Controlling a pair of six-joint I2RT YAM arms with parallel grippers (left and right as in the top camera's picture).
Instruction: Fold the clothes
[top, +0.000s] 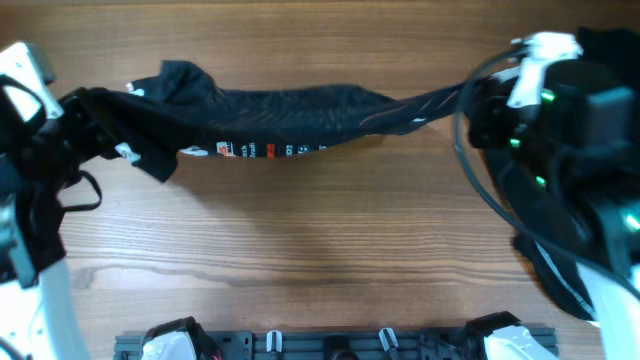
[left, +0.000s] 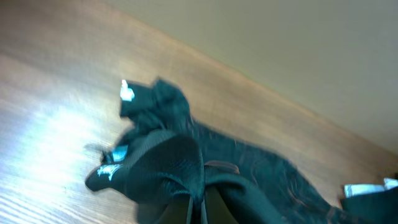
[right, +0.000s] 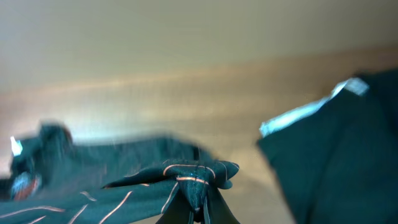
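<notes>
The black jersey (top: 270, 115) with thin orange-red lines is stretched in a long band across the far half of the table, between both arms. My left gripper (top: 85, 105) is shut on its left end, where a sleeve and a white tag bunch up (left: 155, 124). My right gripper (top: 470, 100) is shut on its right end, a pinched fold with orange lines (right: 196, 174). In the wrist views the cloth hides the fingertips of the left gripper (left: 200, 208) and right gripper (right: 198, 208). Small white and red logos show along the lower edge (top: 250, 150).
The wooden table (top: 320, 250) lies under the cloth. A second dark garment (top: 560, 270) lies at the right edge under the right arm, also in the right wrist view (right: 342, 149). A black rail with clips (top: 330, 342) runs along the front edge.
</notes>
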